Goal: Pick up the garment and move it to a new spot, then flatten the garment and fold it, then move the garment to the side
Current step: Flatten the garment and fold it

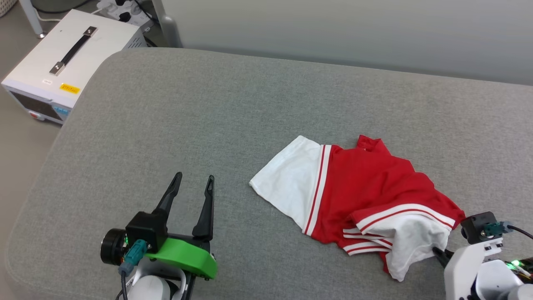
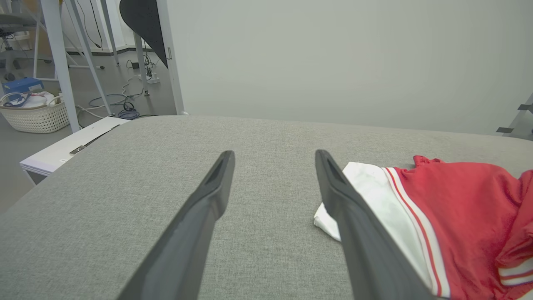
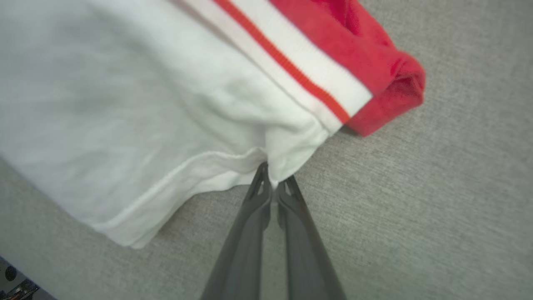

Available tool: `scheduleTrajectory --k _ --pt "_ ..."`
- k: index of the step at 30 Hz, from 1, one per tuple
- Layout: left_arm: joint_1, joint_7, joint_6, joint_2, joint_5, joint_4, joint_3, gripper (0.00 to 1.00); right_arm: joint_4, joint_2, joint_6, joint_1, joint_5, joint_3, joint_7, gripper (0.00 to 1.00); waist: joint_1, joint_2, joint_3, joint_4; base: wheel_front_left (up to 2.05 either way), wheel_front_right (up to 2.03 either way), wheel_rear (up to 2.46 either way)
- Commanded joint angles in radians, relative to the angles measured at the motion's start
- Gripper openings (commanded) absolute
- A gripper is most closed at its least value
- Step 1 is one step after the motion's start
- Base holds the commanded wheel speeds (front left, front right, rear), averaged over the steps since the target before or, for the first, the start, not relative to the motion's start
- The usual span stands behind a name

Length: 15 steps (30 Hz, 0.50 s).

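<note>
The right gripper (image 3: 272, 185) has its two dark fingers pressed together on the hem of a white sleeve, pinching the cloth at their very tips. That sleeve belongs to the garment (image 1: 366, 187), a red shirt with white sleeves and red-and-white striped trim. It lies crumpled and partly folded over itself on a grey padded surface (image 1: 208, 116). In the head view the pinched sleeve is at the shirt's near right corner, draped over the red body, with the gripper just beside it at the lower right. The other white sleeve spreads flat on the shirt's left side, and a small red collar pokes up at the far edge. The left gripper (image 1: 195, 178) sits at the lower left with its fingers spread apart over bare grey fabric. The flat sleeve lies near it on its right, apart from the fingers. Beyond the surface's far left corner, a white box with a black handle (image 1: 62, 54) stands on the floor.
</note>
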Motion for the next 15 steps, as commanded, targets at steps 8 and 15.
scheduleTrajectory --k 8,15 --pt "0.002 -0.006 -0.006 -0.006 0.009 -0.014 0.004 1.00 -0.096 -0.224 0.000 0.049 0.056 -0.070 0.162 0.00 0.0000 0.0000 -0.012 -0.065 0.00 0.00 0.00" --pt "-0.035 -0.006 -0.006 -0.007 0.006 -0.018 -0.008 1.00 -0.044 -0.462 0.000 -0.002 0.036 -0.047 0.250 0.00 0.0000 0.0000 0.037 -0.058 0.00 0.00 0.00"
